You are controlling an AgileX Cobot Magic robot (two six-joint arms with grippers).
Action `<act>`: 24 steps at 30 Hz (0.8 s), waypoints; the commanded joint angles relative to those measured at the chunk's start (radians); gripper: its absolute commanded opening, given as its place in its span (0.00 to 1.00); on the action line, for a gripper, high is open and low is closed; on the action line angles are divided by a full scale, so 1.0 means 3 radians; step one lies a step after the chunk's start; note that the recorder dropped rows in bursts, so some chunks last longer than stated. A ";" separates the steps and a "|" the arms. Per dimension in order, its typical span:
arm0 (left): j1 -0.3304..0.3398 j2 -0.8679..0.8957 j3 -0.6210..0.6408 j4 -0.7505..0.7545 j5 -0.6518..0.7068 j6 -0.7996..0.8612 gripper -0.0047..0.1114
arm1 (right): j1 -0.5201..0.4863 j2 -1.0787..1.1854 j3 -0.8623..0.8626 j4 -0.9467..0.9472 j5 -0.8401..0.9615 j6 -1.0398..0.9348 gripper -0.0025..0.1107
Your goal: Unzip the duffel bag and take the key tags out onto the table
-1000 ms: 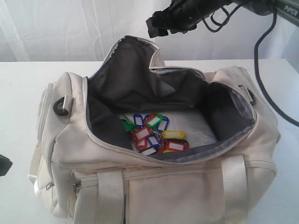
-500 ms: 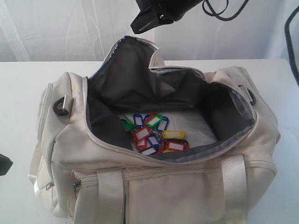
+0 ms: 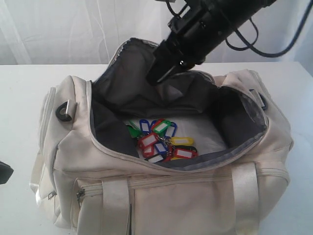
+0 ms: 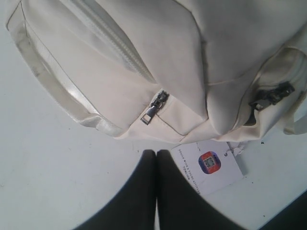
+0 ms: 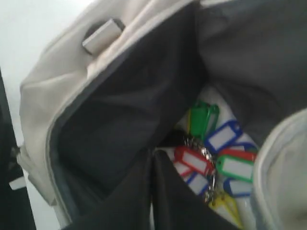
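End effector (image 3: pixel 157 76) of right arm, jaws together, aslant above duffel bag (image 3: pixel 195 200)

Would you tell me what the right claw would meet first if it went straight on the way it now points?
Probably the grey lining on the left inside of the duffel bag; depth is unclear.

The right arm (image 3: pixel 222 19) and its tapered pincer (image 3: pixel 156 76) are matte black, with black cables (image 3: pixel 274 53) looped alongside.
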 commanded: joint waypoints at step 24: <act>-0.0016 -0.0029 0.0015 -0.0060 0.0034 0.0006 0.04 | 0.0195 -0.0408 0.0454 -0.2448 -0.1163 0.1568 0.02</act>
